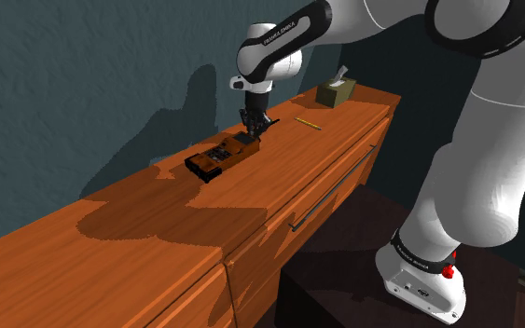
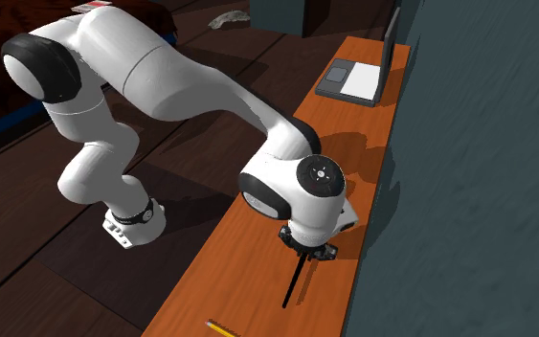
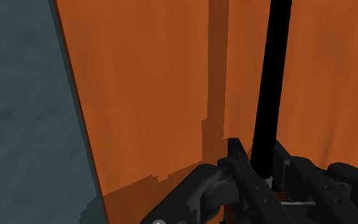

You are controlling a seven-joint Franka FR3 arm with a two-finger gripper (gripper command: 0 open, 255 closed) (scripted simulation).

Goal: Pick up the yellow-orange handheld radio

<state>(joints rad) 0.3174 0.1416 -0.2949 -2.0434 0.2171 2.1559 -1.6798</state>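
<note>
Hand (image 1: 254, 124) sits low at the upper-right end of the radio (image 1: 221, 157), just above the middle of the shoulder view, touching it or very nearly so. I cannot tell whether the hand is open or closed on anything, because in the wrist view it is black against black.

The radio lies flat on the tabletop (image 1: 111, 252), close to the wall edge. Its long axis runs from lower left to upper right in the shoulder view, so the body stretches away from the hand toward the lower left. A thin black antenna (image 2: 291, 284) points the other way from under the hand, toward the bottom of the second exterior view. In the wrist view it leads straight away from the hand.

The body is orange with a black face and small raised details. I judge the grip should go across the narrow width at this end. Past the antenna lies a yellow pencil (image 1: 307, 122), well apart from it, and farther on an olive box (image 1: 337, 91).
</note>
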